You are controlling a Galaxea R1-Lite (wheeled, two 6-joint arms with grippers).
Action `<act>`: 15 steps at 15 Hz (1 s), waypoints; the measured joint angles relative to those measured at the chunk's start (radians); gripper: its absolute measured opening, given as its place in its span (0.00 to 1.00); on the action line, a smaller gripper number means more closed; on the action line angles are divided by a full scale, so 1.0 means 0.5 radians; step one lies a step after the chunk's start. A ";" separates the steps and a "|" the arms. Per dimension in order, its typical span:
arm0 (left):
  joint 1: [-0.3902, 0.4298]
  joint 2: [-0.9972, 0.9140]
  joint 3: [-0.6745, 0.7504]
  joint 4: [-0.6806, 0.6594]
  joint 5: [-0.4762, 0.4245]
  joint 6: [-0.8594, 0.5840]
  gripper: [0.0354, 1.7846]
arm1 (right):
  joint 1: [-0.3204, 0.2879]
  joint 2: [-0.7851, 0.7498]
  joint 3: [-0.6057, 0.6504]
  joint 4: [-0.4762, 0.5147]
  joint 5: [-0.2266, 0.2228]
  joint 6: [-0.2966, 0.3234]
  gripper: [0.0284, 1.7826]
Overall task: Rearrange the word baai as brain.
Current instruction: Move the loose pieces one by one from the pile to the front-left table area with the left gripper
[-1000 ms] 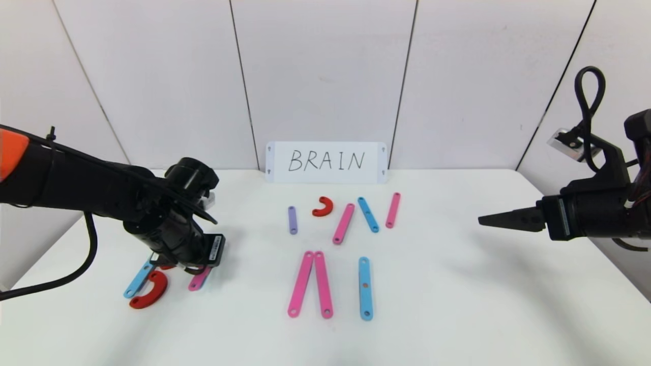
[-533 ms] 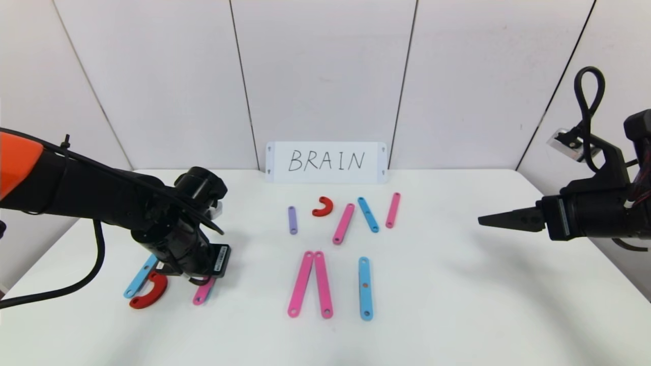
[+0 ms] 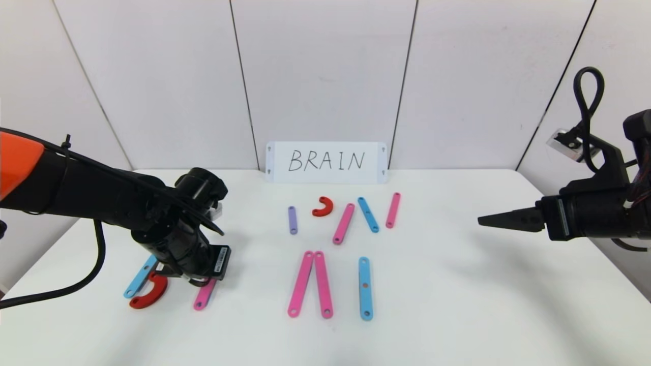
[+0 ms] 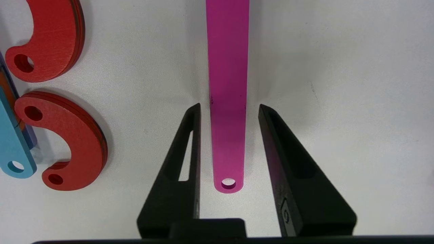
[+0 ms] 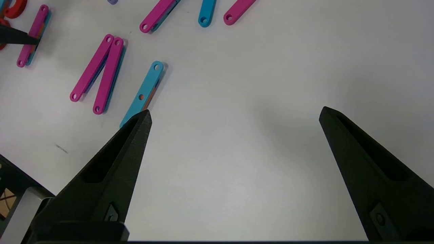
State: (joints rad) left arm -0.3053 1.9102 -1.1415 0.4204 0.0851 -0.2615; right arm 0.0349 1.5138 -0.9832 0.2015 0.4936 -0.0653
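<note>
While straddling the long pink bar [image 4: 227,101] at the near-left of the table [image 3: 457,305]: left gripper [image 4: 229,112] low over the surface, fingers [image 4: 191,142] slightly apart, a sliver of white showing on each side of the bar, so not clamped, bar lying flat and free. Bar's long axis in line with the gripper's reach, one holed end tucked between the fingers, the rest running straight out ahead; head view puts it just right of the two red C-curves [image 4: 71,142] and the blue bar [image 3: 138,279], apart from both. Looks like a B with the start of an R beside it. Right gripper [image 3: 496,220] parked well off at the right edge, held above the table, fingers wide apart, holding nothing; left arm by far the nearer. Remaining pieces of the word: pair of long pink bars [image 3: 310,284] touching at the top, long blue bar [image 3: 365,288] beside them, then farther back purple bar [image 3: 292,219], red curve [image 3: 323,207], pink [image 3: 344,223], blue [image 3: 367,214], pink [image 3: 392,209]. All flat, matte plastic, holes at the ends. White card [image 3: 326,161] reading BRAIN upright at the back. Likely next: lift clear, or re-close across the width to nudge.
</note>
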 joint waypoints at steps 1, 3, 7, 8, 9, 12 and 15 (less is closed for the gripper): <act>0.000 0.000 0.000 0.000 -0.001 -0.001 0.47 | 0.000 0.000 0.000 0.000 0.000 0.000 0.97; -0.001 0.001 0.000 -0.001 -0.001 -0.001 0.68 | 0.000 0.001 0.000 -0.001 0.000 0.000 0.97; -0.006 -0.014 -0.005 -0.017 -0.017 -0.007 0.93 | 0.000 0.001 0.000 0.000 0.000 0.000 0.97; -0.009 -0.023 -0.011 -0.018 -0.016 -0.007 0.96 | 0.000 0.001 0.000 -0.001 0.000 0.000 0.97; -0.011 -0.034 -0.025 -0.018 -0.015 0.000 0.98 | 0.000 0.001 0.000 -0.001 0.000 0.000 0.97; -0.012 -0.072 -0.152 -0.006 -0.008 0.017 0.98 | 0.000 0.001 0.000 0.000 -0.001 0.000 0.97; -0.013 -0.077 -0.377 0.009 -0.001 0.037 0.98 | 0.000 -0.002 0.000 0.000 0.000 0.000 0.97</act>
State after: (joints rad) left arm -0.3117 1.8717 -1.3300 0.4251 0.0845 -0.2428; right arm 0.0349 1.5130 -0.9832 0.2015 0.4934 -0.0653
